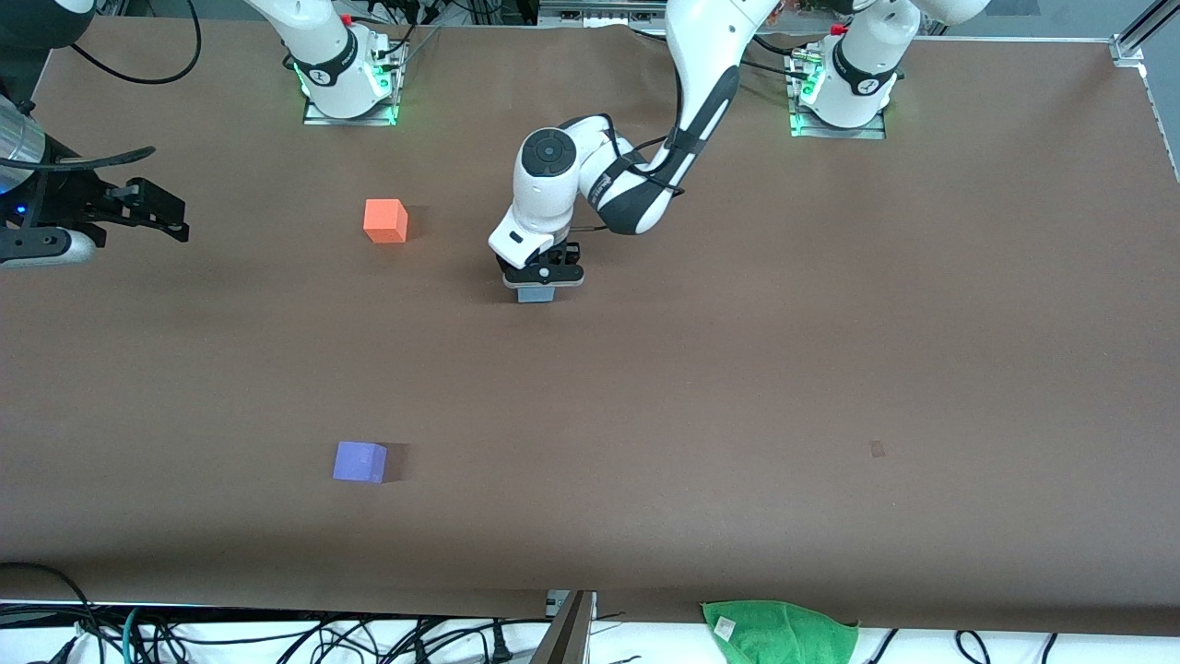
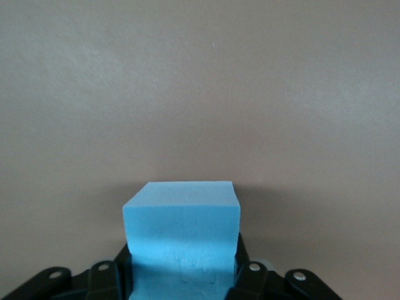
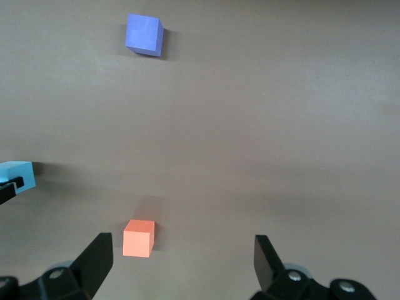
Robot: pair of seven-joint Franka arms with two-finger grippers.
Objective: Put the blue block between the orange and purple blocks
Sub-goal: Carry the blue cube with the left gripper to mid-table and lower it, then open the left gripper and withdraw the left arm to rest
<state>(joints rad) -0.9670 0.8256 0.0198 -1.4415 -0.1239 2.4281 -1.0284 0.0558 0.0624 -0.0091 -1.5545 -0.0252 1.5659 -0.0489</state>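
My left gripper [image 1: 539, 279] is shut on the sky-blue block [image 1: 536, 294], low over the middle of the brown table. In the left wrist view the blue block [image 2: 181, 225] sits between the black fingers [image 2: 250, 275]. The orange block [image 1: 385, 221] lies toward the right arm's end, farther from the front camera. The purple block [image 1: 359, 461] lies nearer to the front camera, roughly in line with it. My right gripper [image 1: 173, 217] is open and empty, high at the right arm's end. Its wrist view shows the right gripper [image 3: 181, 244], the orange block [image 3: 138, 238], the purple block [image 3: 144, 34] and the blue block [image 3: 15, 176].
A green cloth [image 1: 779, 632] lies at the table's edge nearest the front camera. Cables run along that edge. A small dark mark [image 1: 877, 449] is on the table toward the left arm's end.
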